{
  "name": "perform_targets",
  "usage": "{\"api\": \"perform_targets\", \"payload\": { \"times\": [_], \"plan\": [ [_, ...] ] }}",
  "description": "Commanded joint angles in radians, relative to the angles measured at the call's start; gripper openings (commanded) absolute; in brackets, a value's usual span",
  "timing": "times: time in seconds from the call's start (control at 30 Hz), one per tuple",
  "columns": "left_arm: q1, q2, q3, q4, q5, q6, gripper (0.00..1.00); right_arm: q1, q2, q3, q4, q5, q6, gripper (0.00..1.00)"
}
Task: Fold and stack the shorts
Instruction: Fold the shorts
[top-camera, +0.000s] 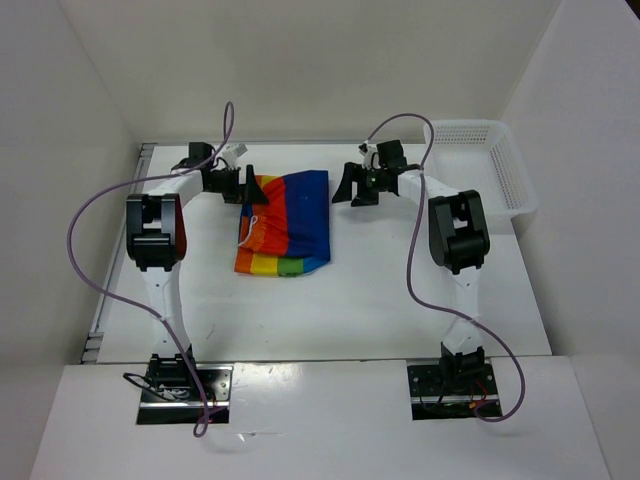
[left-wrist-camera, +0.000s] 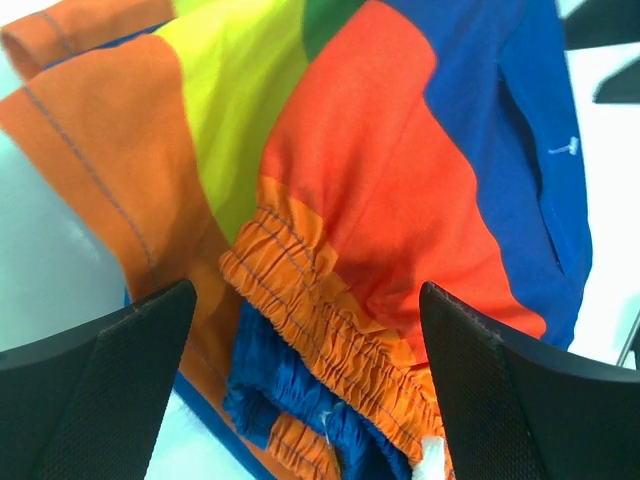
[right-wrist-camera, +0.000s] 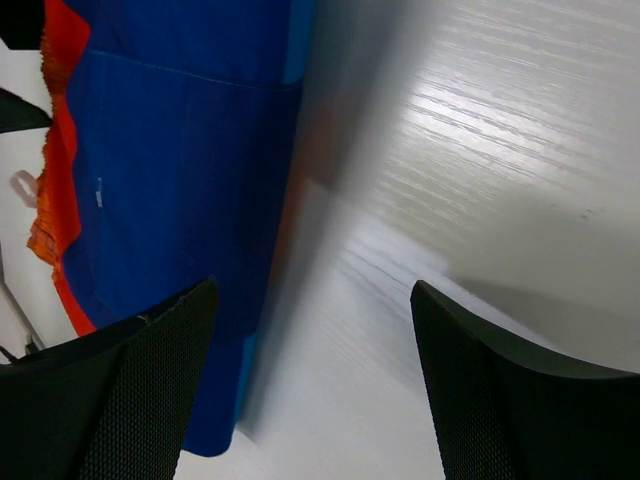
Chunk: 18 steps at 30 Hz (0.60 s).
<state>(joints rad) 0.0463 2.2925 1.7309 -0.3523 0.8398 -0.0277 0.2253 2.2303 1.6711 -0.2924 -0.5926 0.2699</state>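
The rainbow-striped shorts (top-camera: 285, 225) lie folded on the white table between the two arms, blue side to the right. My left gripper (top-camera: 248, 185) hangs at their far left corner, open. In the left wrist view the gathered orange waistband (left-wrist-camera: 330, 320) and a bit of white drawstring (left-wrist-camera: 432, 455) lie between the spread fingers (left-wrist-camera: 100, 400), which touch nothing. My right gripper (top-camera: 345, 187) stands open just right of the far right corner. Its wrist view shows the blue cloth (right-wrist-camera: 180, 150) at the left and bare table between its fingers (right-wrist-camera: 500, 400).
A white mesh basket (top-camera: 490, 165) stands at the far right of the table (top-camera: 400, 300). White walls close in the back and both sides. Purple cables loop off each arm.
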Motion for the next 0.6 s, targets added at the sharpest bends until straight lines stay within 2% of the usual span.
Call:
{"api": "perform_targets", "payload": {
  "times": [0.0,0.2,0.43,0.5,0.57],
  "plan": [
    [0.000,-0.002,0.079,-0.123,-0.103,0.028,0.99,0.008,-0.012,0.075,0.059,-0.033,0.014,0.83],
    [-0.035,0.008,0.280,-0.283,-0.333,0.028,0.99,0.008,-0.072,0.032,0.041,-0.033,-0.009,0.87],
    [-0.077,-0.063,0.331,-0.333,-0.517,0.028,0.99,0.008,-0.172,0.032,-0.010,0.004,-0.105,0.88],
    [-0.077,-0.117,0.331,-0.333,-0.594,0.028,0.99,0.008,-0.199,0.032,-0.040,0.051,-0.148,0.88],
    [-0.077,-0.186,0.331,-0.333,-0.669,0.028,0.99,0.008,-0.251,0.021,-0.076,0.141,-0.225,0.93]
  ]
}}
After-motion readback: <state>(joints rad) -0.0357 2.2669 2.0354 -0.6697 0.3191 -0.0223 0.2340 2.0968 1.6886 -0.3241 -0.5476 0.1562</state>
